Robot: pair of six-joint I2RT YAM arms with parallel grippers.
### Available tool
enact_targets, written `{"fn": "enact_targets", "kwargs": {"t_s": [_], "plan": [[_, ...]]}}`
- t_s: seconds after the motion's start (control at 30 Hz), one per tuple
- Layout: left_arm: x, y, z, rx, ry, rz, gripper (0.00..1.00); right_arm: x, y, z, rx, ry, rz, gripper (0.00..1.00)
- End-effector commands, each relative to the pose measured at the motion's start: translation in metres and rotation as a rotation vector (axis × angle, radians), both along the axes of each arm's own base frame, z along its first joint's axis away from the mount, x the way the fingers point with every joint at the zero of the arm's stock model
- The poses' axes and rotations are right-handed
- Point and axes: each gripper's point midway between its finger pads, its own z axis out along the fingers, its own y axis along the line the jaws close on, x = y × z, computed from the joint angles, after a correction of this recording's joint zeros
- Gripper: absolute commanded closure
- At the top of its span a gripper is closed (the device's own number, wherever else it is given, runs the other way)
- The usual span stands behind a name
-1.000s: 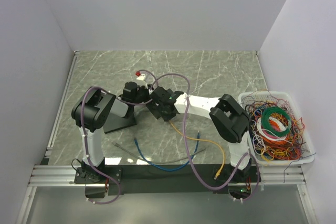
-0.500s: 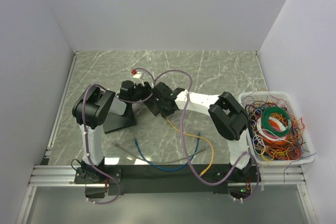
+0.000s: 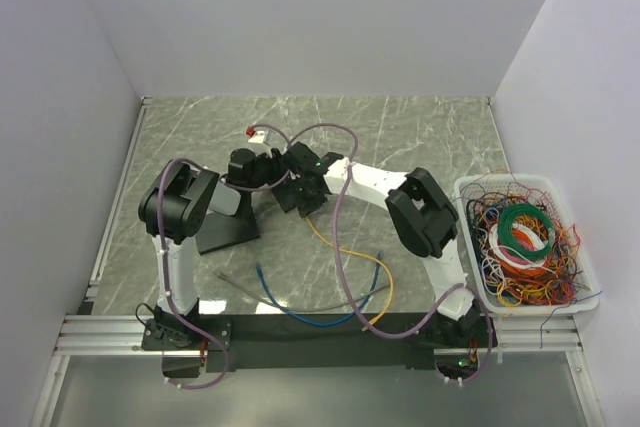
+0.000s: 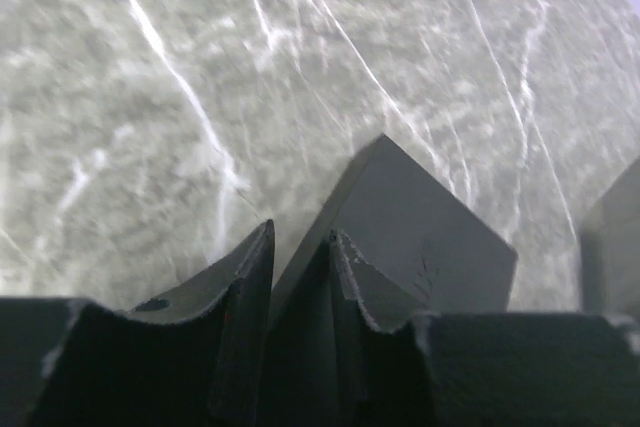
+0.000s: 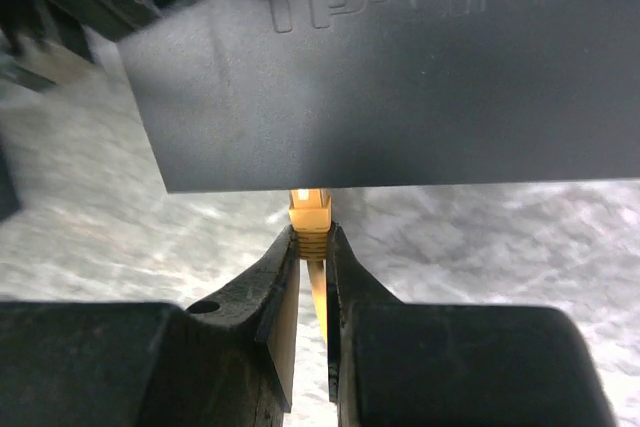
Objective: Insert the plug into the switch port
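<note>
The switch (image 5: pixel 400 77) is a dark grey box with raised lettering. My left gripper (image 4: pixel 300 237) is shut on one edge of it (image 4: pixel 420 227) and holds it above the marble table. My right gripper (image 5: pixel 312 232) is shut on the yellow plug (image 5: pixel 311 209). The plug's tip sits at the switch's lower edge, and the port itself is hidden. In the top view the left gripper (image 3: pixel 262 169) and the right gripper (image 3: pixel 302 187) meet mid-table, with the switch mostly hidden between them. The yellow cable (image 3: pixel 385 282) trails toward the front.
A white bin (image 3: pixel 585 267) of tangled coloured cables stands at the right edge. A blue cable (image 3: pixel 290 309) and a grey cable (image 3: pixel 240 285) lie near the front edge. A dark flat object (image 3: pixel 225 232) lies beside the left arm. Purple arm cables (image 3: pixel 340 247) loop over the table.
My right gripper has moved back and to the left with the plug, closing on the left gripper and the switch. The yellow cable has been dragged along. The left gripper has shifted slightly back.
</note>
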Motion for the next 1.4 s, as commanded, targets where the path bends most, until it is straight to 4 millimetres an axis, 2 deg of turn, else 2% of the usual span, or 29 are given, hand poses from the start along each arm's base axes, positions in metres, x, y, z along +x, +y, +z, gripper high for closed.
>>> {"fn": "enact_targets", "kwargs": {"t_s": [0.0,0.23,0.5,0.67,0.83,0.93,1.23,1.37], "plan": [[-0.111,-0.033,-0.087,0.072,0.427,-0.227,0.83,0.128,0.080,0.150,0.464,-0.477,-0.119,1.00],[-0.112,-0.035,-0.088,0.080,0.426,-0.236,0.84,0.151,0.079,0.147,0.455,-0.455,-0.159,1.00],[-0.110,-0.034,-0.089,0.075,0.436,-0.233,0.83,0.151,0.066,0.120,0.414,-0.430,-0.168,1.00],[-0.106,-0.029,-0.089,0.039,0.445,-0.223,0.77,0.135,0.049,0.095,0.370,-0.401,-0.161,1.00],[-0.104,-0.021,-0.083,-0.019,0.438,-0.225,0.60,0.112,0.028,0.067,0.319,-0.370,-0.154,1.00],[-0.105,-0.021,-0.082,-0.032,0.443,-0.228,0.55,0.103,0.017,0.054,0.297,-0.354,-0.160,1.00],[-0.104,-0.019,-0.078,-0.041,0.434,-0.215,0.50,0.093,-0.008,0.044,0.253,-0.355,-0.191,1.00],[-0.102,-0.015,-0.074,-0.036,0.425,-0.188,0.50,0.090,-0.027,0.041,0.213,-0.364,-0.201,0.93]]}}
